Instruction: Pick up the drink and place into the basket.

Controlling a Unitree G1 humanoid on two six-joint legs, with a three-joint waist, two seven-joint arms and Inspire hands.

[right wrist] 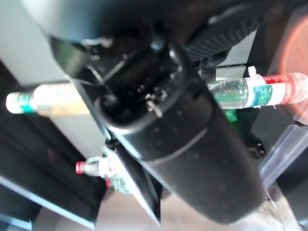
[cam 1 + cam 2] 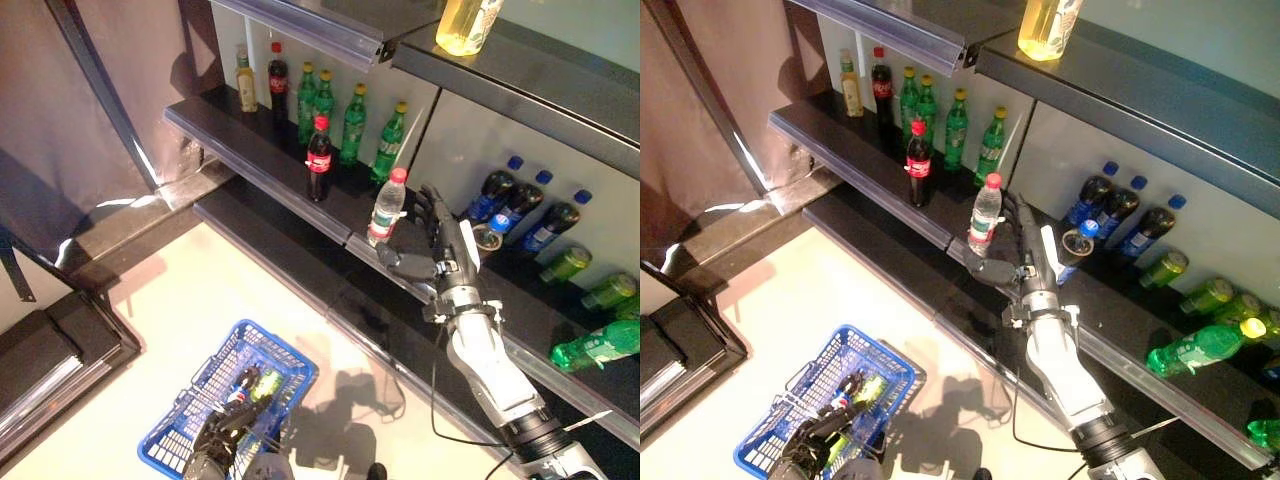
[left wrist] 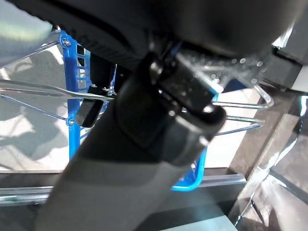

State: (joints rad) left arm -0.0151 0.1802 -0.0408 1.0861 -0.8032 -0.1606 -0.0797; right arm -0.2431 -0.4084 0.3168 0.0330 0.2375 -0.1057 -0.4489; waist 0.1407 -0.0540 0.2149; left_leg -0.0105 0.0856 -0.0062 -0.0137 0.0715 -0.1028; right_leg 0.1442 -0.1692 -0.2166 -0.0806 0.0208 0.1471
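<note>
Your right hand is at the shelf edge, fingers straight and spread, thumb reaching toward the clear water bottle standing upright just beside it, not clasped. Beyond it you see green soda bottles and a cola bottle. Your left hand curls round the handle of the blue basket hanging above the floor, drinks already inside.

shelf | green bottles upright | cola bottle at shelf edge
</note>
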